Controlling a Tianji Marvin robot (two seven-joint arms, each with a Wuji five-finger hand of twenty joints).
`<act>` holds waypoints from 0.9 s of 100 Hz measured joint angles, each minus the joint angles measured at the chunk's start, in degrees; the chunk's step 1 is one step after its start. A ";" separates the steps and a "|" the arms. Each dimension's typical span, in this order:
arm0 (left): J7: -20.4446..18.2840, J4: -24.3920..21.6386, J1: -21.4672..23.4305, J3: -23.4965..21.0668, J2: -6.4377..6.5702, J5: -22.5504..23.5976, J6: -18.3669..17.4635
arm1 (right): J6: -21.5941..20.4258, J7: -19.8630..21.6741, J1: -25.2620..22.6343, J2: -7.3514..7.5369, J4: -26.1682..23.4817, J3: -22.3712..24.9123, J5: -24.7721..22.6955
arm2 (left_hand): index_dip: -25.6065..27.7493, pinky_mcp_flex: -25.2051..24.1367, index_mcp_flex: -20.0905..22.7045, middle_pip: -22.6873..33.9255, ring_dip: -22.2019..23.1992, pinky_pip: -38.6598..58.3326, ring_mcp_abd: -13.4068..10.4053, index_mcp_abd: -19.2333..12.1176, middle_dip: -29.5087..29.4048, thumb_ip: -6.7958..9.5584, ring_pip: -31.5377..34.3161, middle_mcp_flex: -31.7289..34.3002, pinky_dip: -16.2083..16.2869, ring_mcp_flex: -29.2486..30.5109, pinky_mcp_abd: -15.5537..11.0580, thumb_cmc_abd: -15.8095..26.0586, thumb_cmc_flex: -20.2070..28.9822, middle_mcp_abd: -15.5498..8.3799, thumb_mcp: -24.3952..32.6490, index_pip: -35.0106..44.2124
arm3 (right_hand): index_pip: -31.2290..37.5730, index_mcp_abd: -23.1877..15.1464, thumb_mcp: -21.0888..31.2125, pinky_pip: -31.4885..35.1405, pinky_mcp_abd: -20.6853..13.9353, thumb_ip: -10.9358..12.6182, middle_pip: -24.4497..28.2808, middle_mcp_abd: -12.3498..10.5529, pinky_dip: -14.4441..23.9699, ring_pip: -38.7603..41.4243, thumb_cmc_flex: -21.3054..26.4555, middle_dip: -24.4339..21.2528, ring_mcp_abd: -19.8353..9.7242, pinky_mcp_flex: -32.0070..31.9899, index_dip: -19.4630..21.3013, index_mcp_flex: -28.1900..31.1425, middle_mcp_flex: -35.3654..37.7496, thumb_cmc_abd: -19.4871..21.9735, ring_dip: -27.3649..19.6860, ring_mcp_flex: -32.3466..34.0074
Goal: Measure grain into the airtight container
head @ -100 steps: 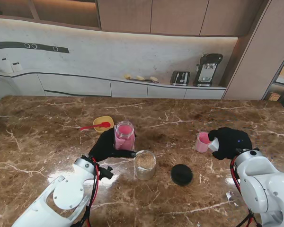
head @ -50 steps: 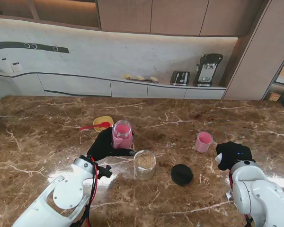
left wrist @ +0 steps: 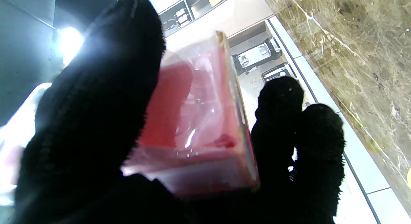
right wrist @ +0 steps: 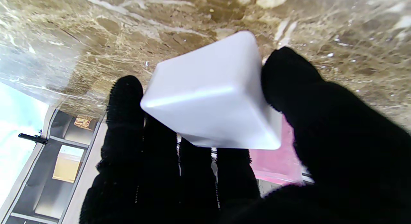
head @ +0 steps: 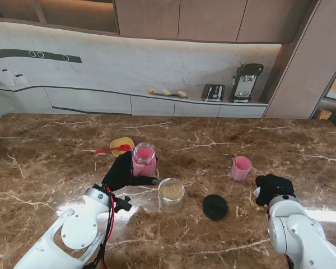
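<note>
A clear jar with pink contents (head: 144,159) stands left of centre, and my left hand (head: 123,172) is shut on it from the near side. The left wrist view shows the same jar (left wrist: 199,121) between thumb and fingers (left wrist: 96,114). Just right of it and nearer to me is an open glass jar of tan grain (head: 171,194), with its black lid (head: 215,207) flat on the table beside it. A pink cup (head: 241,167) stands alone. My right hand (head: 273,187) is right of it and nearer to me. In the right wrist view this hand (right wrist: 337,147) pinches a white, round-cornered block-like object (right wrist: 208,92).
A yellow dish with a red spoon (head: 121,147) lies just beyond the pink jar. The brown marble table (head: 56,162) stretches wide on both sides. A counter with a toaster (head: 213,92) and a coffee machine (head: 246,82) runs along the back wall.
My right hand has drawn back from the pink cup toward me and to the right, leaving the cup standing. The left hand and pink jar shifted slightly left.
</note>
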 measured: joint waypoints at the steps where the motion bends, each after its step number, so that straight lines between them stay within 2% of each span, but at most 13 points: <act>1: 0.00 0.00 0.00 0.00 0.00 0.00 0.02 | 0.04 -0.05 0.06 0.01 0.08 -0.07 0.04 | 0.00 0.00 0.00 0.00 0.00 0.00 0.00 0.00 0.00 0.00 0.00 0.00 0.00 0.00 0.00 0.00 0.00 0.00 0.00 0.00 | 0.00 0.01 0.00 -0.04 -0.03 0.00 0.02 0.00 0.00 0.06 0.00 0.00 -0.01 -0.03 0.00 0.00 -0.03 0.00 -0.01 -0.02; 7: -0.05 -0.02 0.01 0.01 0.01 0.00 0.11 | 0.19 -0.49 0.39 0.03 0.62 -0.46 0.39 | 0.00 0.00 0.00 0.00 0.00 0.00 0.00 0.00 0.00 0.00 0.00 0.00 0.00 0.00 0.00 0.00 0.00 0.00 0.00 0.00 | -0.70 0.68 -0.31 -0.43 -0.47 0.03 0.32 0.00 0.00 0.18 -0.20 0.00 -0.05 -0.42 -0.07 -1.04 -0.44 0.30 -0.13 -0.16; 11: -0.06 -0.04 0.02 0.01 0.01 -0.01 0.17 | 0.27 -0.85 0.64 0.04 1.02 -0.71 0.93 | 0.00 0.00 0.00 0.00 0.00 0.00 0.00 0.00 0.00 -0.01 0.00 0.00 0.00 0.00 0.00 0.00 0.00 0.00 0.00 0.00 | -0.77 0.91 -0.64 -0.51 -1.03 1.27 0.54 0.00 0.01 0.47 -0.66 -0.01 -0.69 -0.67 -0.09 -1.50 -0.60 0.81 -0.49 -0.61; 24: -0.07 -0.10 0.04 0.03 0.01 -0.01 0.39 | 0.46 -1.13 1.27 0.08 1.97 -1.41 1.39 | 0.00 0.00 0.00 0.00 0.00 0.00 0.00 0.00 0.00 -0.53 0.00 0.00 0.00 0.00 0.00 0.00 0.00 0.00 0.00 0.00 | -1.02 1.43 -1.51 -0.51 -1.99 1.36 0.90 -0.03 0.01 1.09 -2.09 -0.02 -2.02 -1.24 -0.10 -2.69 -0.65 1.66 -0.57 -1.20; 29: -0.06 -0.11 0.05 0.04 0.01 -0.01 0.51 | 0.62 -0.87 1.41 0.10 2.12 -1.62 1.22 | 0.00 0.00 0.00 0.00 0.00 0.00 0.00 0.00 0.00 -0.53 0.00 0.00 0.00 0.00 0.00 0.00 0.00 0.00 0.00 0.00 | -1.07 1.59 -1.61 -0.51 -2.19 2.54 1.12 -0.07 0.02 1.28 -2.88 -0.02 -2.59 -1.41 -0.10 -2.93 -0.86 2.05 -0.57 -1.60; 51: 0.10 -0.11 0.04 0.13 0.01 0.18 0.77 | 1.84 1.09 1.43 0.12 2.15 -1.86 0.07 | 0.00 0.00 0.00 0.00 0.00 0.00 0.00 0.00 0.00 -0.53 0.00 0.00 0.00 0.00 0.00 0.00 0.00 0.00 0.00 0.00 | -1.31 2.21 -3.66 -0.74 -2.60 2.55 1.58 -0.11 0.03 1.79 -3.22 -0.09 -2.79 -1.99 -0.12 -3.50 -1.22 2.67 -0.57 -2.18; 64: 0.43 -0.02 0.00 0.27 -0.03 0.12 0.76 | 1.92 1.30 1.16 0.13 2.10 -1.78 0.33 | 0.00 0.00 0.00 0.00 0.00 0.00 0.00 0.00 0.00 -0.54 0.00 0.00 0.00 0.00 0.00 0.00 0.00 0.00 0.00 0.00 | -3.53 3.56 -8.22 -2.00 -2.75 2.72 1.58 -0.38 0.03 1.17 -5.53 -0.22 -3.18 -3.60 -0.77 -4.90 -3.38 4.92 -0.63 -4.18; 69: 0.53 0.02 -0.01 0.33 -0.04 0.12 0.74 | 1.92 0.93 1.06 0.14 2.16 -1.77 1.05 | 0.00 0.00 0.00 0.00 0.00 0.01 0.00 0.00 0.00 -0.54 0.00 0.00 0.00 0.00 0.00 0.00 0.00 0.00 0.00 0.00 | -3.54 3.60 -10.01 -2.66 -2.75 3.92 1.77 -0.40 0.04 1.12 -5.90 -0.61 -3.18 -4.19 -0.77 -5.53 -3.84 5.71 -0.63 -4.81; 75: 0.58 0.03 -0.01 0.37 -0.04 0.12 0.71 | 1.90 0.63 0.97 0.14 2.26 -1.77 1.38 | 0.00 0.00 0.00 0.00 0.00 0.05 0.00 0.00 0.00 -0.54 0.00 0.00 0.00 0.00 0.00 0.00 0.00 0.00 0.00 0.00 | -3.52 4.17 -14.52 -3.38 -2.76 3.96 1.47 -0.50 0.06 1.04 -5.80 -0.70 -3.22 -5.02 -0.77 -6.56 -4.76 7.76 -0.63 -5.25; 84: 0.59 0.04 -0.01 0.40 -0.06 0.11 0.70 | 1.85 0.57 0.88 0.14 2.37 -1.74 1.44 | 0.00 0.00 0.00 0.00 0.00 0.40 0.00 0.00 0.00 -0.54 0.00 0.00 0.00 0.00 0.00 0.00 0.00 0.00 0.00 0.00 | -4.31 4.82 -21.56 -5.17 -2.69 6.84 1.40 -0.13 0.09 -0.78 -6.94 -0.71 -3.30 -7.53 -0.78 -7.47 -6.99 9.38 -1.80 -8.04; 90: 0.63 0.05 -0.01 0.40 -0.07 0.11 0.70 | 1.79 -0.29 0.78 0.12 2.49 -1.59 1.85 | 0.00 0.00 0.00 0.00 0.00 0.41 0.00 0.00 0.00 -0.54 0.00 0.00 0.00 0.00 0.00 0.00 0.00 0.00 0.00 0.00 | -5.74 5.57 -21.90 -7.48 -2.35 7.42 1.30 -0.06 0.09 -2.76 -8.48 -0.80 -3.27 -10.33 -0.84 -9.46 -8.76 9.70 -3.39 -10.31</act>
